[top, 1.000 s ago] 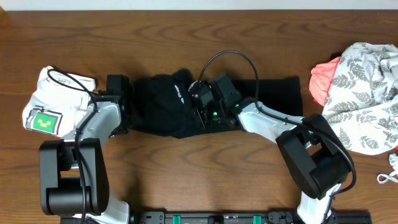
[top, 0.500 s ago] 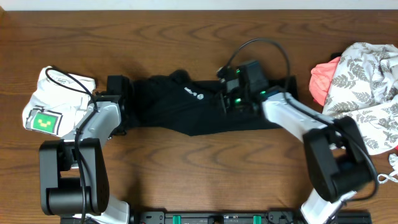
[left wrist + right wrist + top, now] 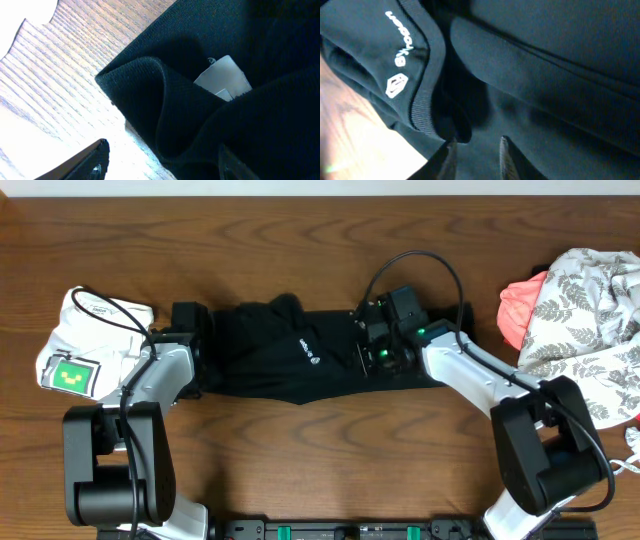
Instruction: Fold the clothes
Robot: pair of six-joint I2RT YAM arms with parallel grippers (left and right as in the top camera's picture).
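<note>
A black garment (image 3: 290,365) of the clothes lies drawn out in a long strip across the table's middle, with a small white logo (image 3: 308,352) near its centre. At the garment's left end is my left gripper (image 3: 203,350). In the left wrist view the left gripper (image 3: 162,165) stands open, one finger over bare wood and the other over the folded hem by a white tag (image 3: 222,77). Over the right half of the cloth hangs my right gripper (image 3: 374,350). The right gripper (image 3: 476,152) has its jaws parted just above the fabric beside the logo (image 3: 400,55), holding nothing.
A heap of leaf-print cloth (image 3: 590,320) and a coral cloth (image 3: 515,310) lies at the right edge. White cloth (image 3: 100,325) with a green tag (image 3: 70,375) sits at the left, behind the left arm. A small white item (image 3: 628,452) lies far right.
The right gripper pulled the bunched garment rightward, stretching it into a long strip, then sank slightly and opened its jaws, letting go of the cloth. The left arm stayed still.
</note>
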